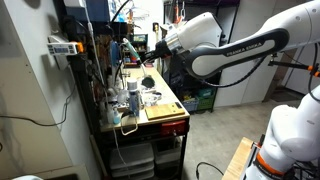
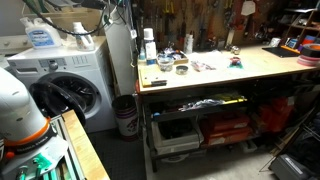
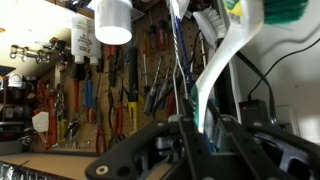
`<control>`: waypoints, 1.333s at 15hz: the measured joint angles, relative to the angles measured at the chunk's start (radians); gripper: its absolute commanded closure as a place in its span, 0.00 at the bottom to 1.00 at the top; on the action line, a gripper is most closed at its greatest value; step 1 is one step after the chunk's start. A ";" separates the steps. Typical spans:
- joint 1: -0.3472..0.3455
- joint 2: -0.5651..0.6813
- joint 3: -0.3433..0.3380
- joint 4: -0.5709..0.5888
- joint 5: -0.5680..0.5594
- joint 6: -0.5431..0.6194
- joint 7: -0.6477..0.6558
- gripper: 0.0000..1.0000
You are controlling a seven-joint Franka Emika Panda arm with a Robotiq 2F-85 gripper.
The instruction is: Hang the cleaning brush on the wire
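My gripper (image 3: 200, 125) is shut on a long white handle with a teal edge (image 3: 215, 70). The handle rises to a green bristle head (image 3: 285, 10) at the top right of the wrist view. A thin wire (image 3: 178, 60) runs upright just beside the handle. In an exterior view the gripper (image 1: 150, 47) is held high over the back of the cluttered workbench (image 1: 180, 122), with a teal-green piece (image 1: 128, 50) ahead of it. A small dark short object (image 2: 155, 84) lies at the bench's front corner; I cannot tell whether it is the dark cleaning brush.
A pegboard with many hanging screwdrivers and pliers (image 3: 110, 90) fills the wall behind. A white bottle cap shows at the top of the wrist view. A pale wooden board (image 1: 165, 108) and bottles (image 2: 148, 45) are on the bench. A washing machine (image 2: 70, 85) stands beside it.
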 measured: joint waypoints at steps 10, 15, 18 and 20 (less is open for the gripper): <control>0.001 -0.002 -0.008 -0.002 0.055 -0.001 -0.018 0.96; 0.060 0.018 -0.056 0.005 0.061 -0.001 -0.032 0.96; 0.109 0.030 -0.087 0.009 0.066 -0.001 -0.047 0.96; 0.132 0.034 -0.107 0.009 0.067 -0.002 -0.054 0.96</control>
